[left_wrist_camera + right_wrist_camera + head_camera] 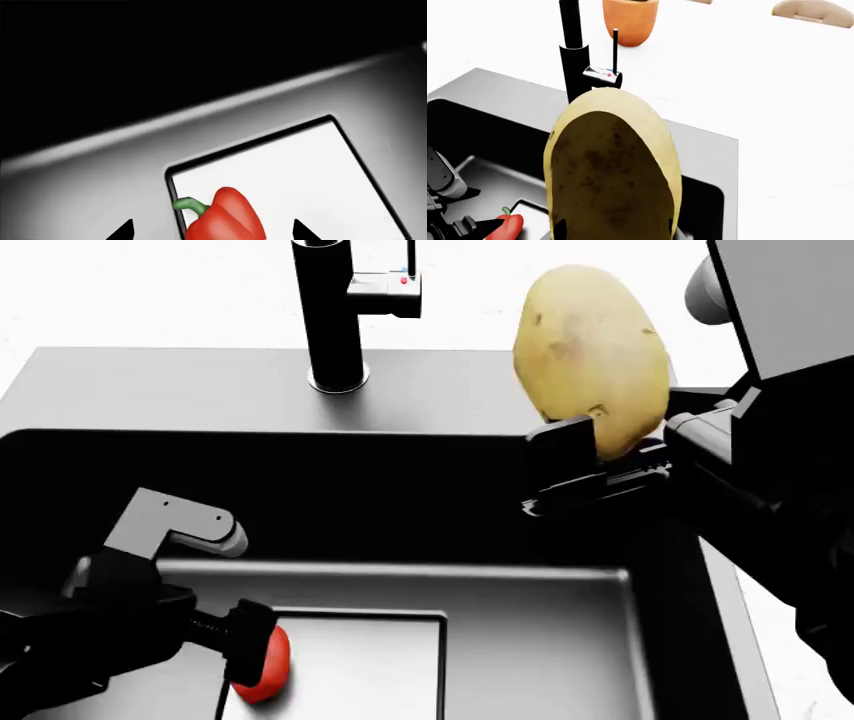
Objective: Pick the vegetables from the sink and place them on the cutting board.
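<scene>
While its 2 fingers clamp the lower end of the potato (591, 358), the right end effector (603, 462) holds it upright above the sink's (160, 390) right side, level with the black faucet (334, 315). Down in the basin, the left end effector (254, 650) sits spread around the red bell pepper (271, 665), 1 finger on each side; contact cannot be told. That pepper lies at the edge of a pale rectangular panel (287, 165) on the sink floor, green stem (190, 205) over the panel's border. Beyond the faucet, an orange object (630, 20) stands on the white table (747, 75).
</scene>
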Robot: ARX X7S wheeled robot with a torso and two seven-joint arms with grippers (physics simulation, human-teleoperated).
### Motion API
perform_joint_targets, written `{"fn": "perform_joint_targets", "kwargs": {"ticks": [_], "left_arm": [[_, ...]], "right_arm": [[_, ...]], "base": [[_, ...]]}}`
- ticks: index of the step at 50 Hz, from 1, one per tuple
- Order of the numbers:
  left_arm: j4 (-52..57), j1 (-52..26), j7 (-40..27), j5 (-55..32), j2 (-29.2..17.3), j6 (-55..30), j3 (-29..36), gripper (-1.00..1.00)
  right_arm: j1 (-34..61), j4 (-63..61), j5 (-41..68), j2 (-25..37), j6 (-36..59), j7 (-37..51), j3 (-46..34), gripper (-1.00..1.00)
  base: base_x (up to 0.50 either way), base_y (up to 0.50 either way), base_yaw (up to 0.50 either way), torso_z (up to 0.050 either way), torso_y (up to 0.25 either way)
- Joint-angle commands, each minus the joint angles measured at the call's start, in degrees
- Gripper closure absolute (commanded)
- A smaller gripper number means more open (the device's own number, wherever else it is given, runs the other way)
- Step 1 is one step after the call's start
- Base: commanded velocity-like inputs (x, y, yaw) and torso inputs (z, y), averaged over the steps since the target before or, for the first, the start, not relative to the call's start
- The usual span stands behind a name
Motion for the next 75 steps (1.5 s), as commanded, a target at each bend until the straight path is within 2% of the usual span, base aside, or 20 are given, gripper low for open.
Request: {"fn": "perform_joint_targets", "kwargs": {"ticks": [1,12,37,38,47,48,49,50,53,55,58,68,75], "left_arm": [[-21.60,-6.02,6.01,6.80,8.77,7.86,3.29,-1.00],[-40.21,-8.85,11.47,10.45,15.51,18.20,4.82,-1.00],[-40.33,-4.23,12.41,30.15,18.35,16.17,-8.78,-1.00],[-40.33,-4.38,12.02,30.54,18.43,15.98,-9.29,1.00],[-40.22,-5.53,10.93,32.44,18.36,18.44,-11.46,1.00],[-40.17,-5.66,8.48,32.37,18.04,20.64,-12.14,1.00],[-40.08,-5.92,9.74,31.94,17.93,19.91,-12.35,1.00],[-38.60,-5.73,9.32,31.79,17.38,19.26,-12.50,1.00],[-15.97,0.81,7.01,29.53,12.92,7.62,-14.37,1.00],[-6.97,3.26,6.57,27.94,11.52,3.07,-15.57,1.00],[12.41,8.35,5.87,24.76,7.72,-5.84,-18.03,1.00],[27.23,11.63,4.98,20.64,3.91,-14.99,-22.94,1.00],[34.34,11.56,4.11,18.69,2.02,-20.27,-25.82,1.00]], "right_arm": [[-2.58,-1.51,-2.09,2.46,-2.86,-1.43,0.71,1.00],[-3.35,-1.36,-2.37,3.30,-3.78,-2.44,0.09,1.00],[-6.68,-2.95,-2.77,5.59,-6.38,-4.62,0.48,1.00],[-6.77,-2.93,-2.72,5.72,-6.53,-4.70,0.59,1.00],[-7.56,-3.26,-3.48,5.74,-7.26,-5.39,0.24,1.00],[-7.98,-3.39,-3.80,5.71,-7.49,-5.70,0.35,1.00],[-8.39,-3.61,-4.17,5.72,-7.69,-6.06,0.47,1.00],[-8.82,-3.84,-4.00,5.81,-7.94,-6.04,0.65,1.00],[-8.97,-4.04,-3.44,6.02,-8.22,-5.67,0.67,1.00],[-9.13,-4.03,-4.08,5.92,-8.41,-6.20,0.63,1.00],[-10.01,-4.42,-4.47,5.90,-8.77,-6.62,0.64,1.00],[-10.55,-4.53,-5.41,5.68,-9.78,-7.54,0.51,1.00],[-13.31,-7.21,-12.97,6.17,-11.55,-13.21,0.60,1.00]], "base": [[0.00,0.00,0.00,0.000,0.000],[0.00,0.00,0.00,0.000,0.000],[0.00,0.00,0.00,0.000,0.000],[0.00,0.00,0.00,0.000,0.000],[0.00,0.00,0.00,0.000,0.000],[0.00,0.00,0.00,0.000,0.000],[0.00,0.00,0.00,0.000,0.000],[0.00,0.00,0.00,0.000,0.000],[0.00,0.00,0.00,0.000,0.000],[0.00,0.00,0.00,0.000,0.000],[0.00,0.00,0.00,0.000,0.000],[0.00,0.00,0.00,0.000,0.149],[0.00,0.00,0.00,0.000,0.250]]}}
